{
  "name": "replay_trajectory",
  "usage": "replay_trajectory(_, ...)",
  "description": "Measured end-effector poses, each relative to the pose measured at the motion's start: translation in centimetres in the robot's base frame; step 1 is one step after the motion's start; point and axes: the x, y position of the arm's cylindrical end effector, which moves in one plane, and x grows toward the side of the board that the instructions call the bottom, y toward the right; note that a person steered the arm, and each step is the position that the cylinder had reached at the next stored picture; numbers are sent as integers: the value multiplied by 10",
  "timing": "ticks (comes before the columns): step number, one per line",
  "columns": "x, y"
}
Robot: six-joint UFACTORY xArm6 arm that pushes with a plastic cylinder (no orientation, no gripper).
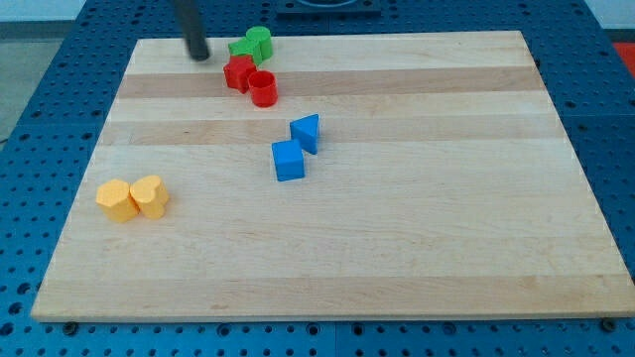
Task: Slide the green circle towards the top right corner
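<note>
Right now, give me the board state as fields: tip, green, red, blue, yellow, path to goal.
tip: my tip at the view's top left, just left of the green pair, apart from it
green: green circle touching green block, top edge
red: red star and red cylinder, touching, just below green
blue: blue cube, blue triangle, centre
yellow: two yellow blocks, view's left
path to top right: no blocks in it

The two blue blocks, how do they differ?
The blue cube is square-faced; the blue triangle is a wedge with a pointed top corner. The cube sits lower and further left in the view; the triangle is above and to its right. Both are the same blue and sit close together mid-board.
</note>
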Motion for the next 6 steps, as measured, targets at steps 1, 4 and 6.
replay_trajectory(1,-13,36)
replay_trajectory(4,52,124)
replay_trajectory(6,96,155)
